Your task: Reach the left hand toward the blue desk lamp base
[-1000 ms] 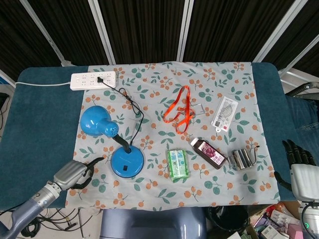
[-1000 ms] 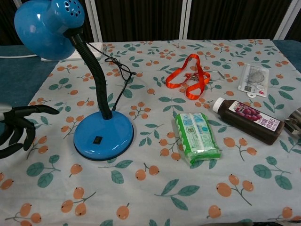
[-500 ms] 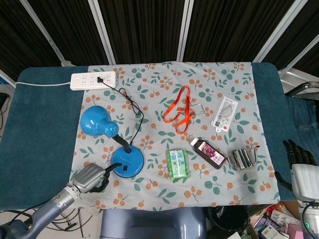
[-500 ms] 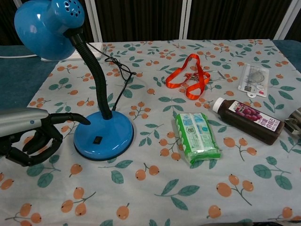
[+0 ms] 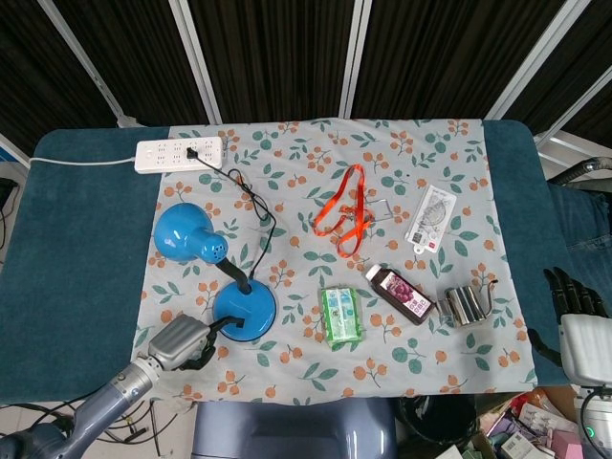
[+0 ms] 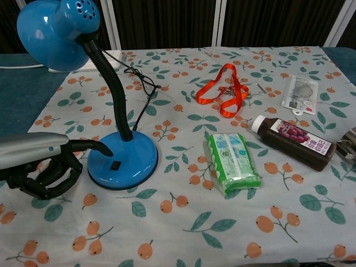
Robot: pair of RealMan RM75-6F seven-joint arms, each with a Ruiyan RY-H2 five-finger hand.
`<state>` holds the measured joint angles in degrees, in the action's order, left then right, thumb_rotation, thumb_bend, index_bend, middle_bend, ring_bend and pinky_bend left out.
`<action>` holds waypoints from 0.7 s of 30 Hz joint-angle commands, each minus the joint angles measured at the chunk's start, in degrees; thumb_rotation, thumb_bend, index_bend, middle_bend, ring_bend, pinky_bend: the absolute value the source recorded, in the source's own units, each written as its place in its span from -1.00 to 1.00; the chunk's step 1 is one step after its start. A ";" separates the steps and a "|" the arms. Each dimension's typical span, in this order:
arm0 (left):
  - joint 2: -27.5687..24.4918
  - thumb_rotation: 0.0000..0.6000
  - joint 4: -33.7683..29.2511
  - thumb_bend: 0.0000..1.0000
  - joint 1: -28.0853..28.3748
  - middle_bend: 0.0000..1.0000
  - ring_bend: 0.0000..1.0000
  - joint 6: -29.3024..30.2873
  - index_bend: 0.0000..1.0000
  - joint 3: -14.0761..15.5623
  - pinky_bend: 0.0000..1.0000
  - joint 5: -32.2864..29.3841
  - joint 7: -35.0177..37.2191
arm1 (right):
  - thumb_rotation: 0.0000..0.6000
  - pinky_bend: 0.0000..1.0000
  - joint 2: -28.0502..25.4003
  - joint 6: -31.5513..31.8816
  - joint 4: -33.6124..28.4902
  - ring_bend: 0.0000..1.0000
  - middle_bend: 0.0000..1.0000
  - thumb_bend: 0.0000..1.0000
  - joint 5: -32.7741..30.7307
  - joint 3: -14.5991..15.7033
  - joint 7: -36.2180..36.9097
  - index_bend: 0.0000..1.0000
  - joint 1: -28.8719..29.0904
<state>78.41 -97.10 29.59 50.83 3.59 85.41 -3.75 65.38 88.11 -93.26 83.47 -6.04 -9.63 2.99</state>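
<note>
**My left hand at the lamp base**

My left hand (image 6: 47,167) sits at the near left of the counter (image 5: 76,249), low over the floral cloth (image 6: 183,222). One finger stretches right, its tip over the blue desk lamp base (image 6: 122,160), by the black switch; whether it actually touches I cannot tell. My other fingers curl inward beneath the palm, holding nothing. The base stands just right of my hand, near the front edge, its black gooseneck (image 6: 111,94) rising to the blue shade (image 6: 53,33) at the far left. A black cord (image 5: 251,206) runs from the lamp away to the white power strip (image 5: 180,154). Further right lie a green packet (image 6: 233,162), an orange lanyard (image 6: 225,89), a dark juice bottle (image 6: 293,142), a flat clear pouch (image 6: 300,93) and a small metal pot (image 5: 469,302). My right hand (image 5: 572,292) hangs off the counter's right edge, fingers loosely apart, empty.
</note>
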 commanded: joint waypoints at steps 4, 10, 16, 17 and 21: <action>0.70 1.00 0.30 0.17 0.72 0.33 0.39 -1.39 -0.73 -0.15 0.38 -1.27 -0.78 | 1.00 -0.68 -0.03 -0.09 0.00 -0.76 -0.89 -0.68 -0.09 -0.02 0.04 -0.99 0.02; 1.26 1.00 0.71 0.17 1.07 0.33 0.39 -1.89 -0.73 -0.10 0.38 -1.94 -1.26 | 1.00 -0.68 -0.08 -0.20 0.02 -0.76 -0.89 -0.67 -0.23 -0.07 0.09 -0.99 0.05; 1.51 1.00 1.09 0.17 1.15 0.33 0.39 -1.94 -0.72 0.07 0.38 -2.29 -1.54 | 1.00 -0.68 -0.11 -0.26 0.02 -0.76 -0.89 -0.68 -0.27 -0.07 0.04 -0.99 0.07; 1.56 1.00 1.19 0.17 1.17 0.33 0.39 -1.99 -0.72 0.12 0.38 -2.37 -1.52 | 1.00 -0.68 -0.11 -0.22 0.04 -0.76 -0.89 -0.68 -0.23 -0.07 -0.03 -0.99 0.08; 1.66 1.00 1.62 0.17 1.13 0.33 0.39 -1.98 -0.71 0.31 0.38 -2.65 -1.46 | 1.00 -0.68 -0.08 -0.18 0.04 -0.76 -0.89 -0.68 -0.19 -0.04 -0.11 -0.99 0.06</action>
<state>80.05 -95.54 30.73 48.85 3.86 82.80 -5.20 65.30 87.93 -93.22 83.28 -6.09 -9.74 3.05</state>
